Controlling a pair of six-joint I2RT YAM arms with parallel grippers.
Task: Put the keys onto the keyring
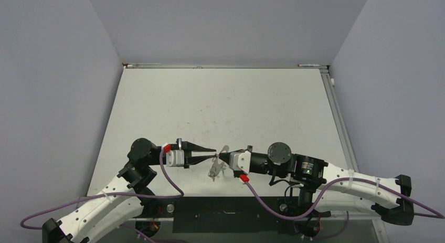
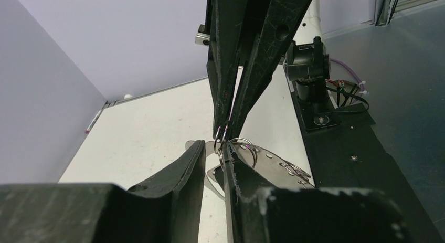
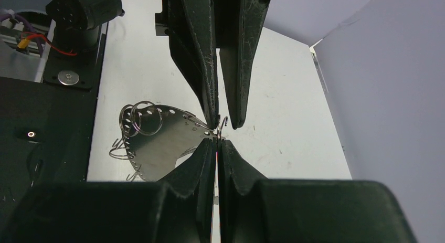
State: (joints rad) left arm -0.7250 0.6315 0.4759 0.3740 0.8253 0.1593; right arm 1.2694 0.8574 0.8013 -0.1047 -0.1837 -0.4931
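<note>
Scuffed white table [image 1: 236, 101] lies under the flat, perforated, shiny steel keyring [image 3: 157, 143].

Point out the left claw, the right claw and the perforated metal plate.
left claw [image 3: 225, 125], right wrist view, midway between its fingertips
right claw [image 3: 216, 142], right wrist view, where its fingertips meet
perforated metal plate [image 3: 157, 146], right wrist view, its flat face

The table [image 1: 220, 96] was a white rectangular top, scuffed and speckled with small dark marks, with grey walls [image 1: 52, 96] close against three of its sides. A black strip [image 1: 225, 215] ran along its near edge. A thin pen-like stick [image 2: 93, 121] lay along the far edge, close to the right corner.
</note>
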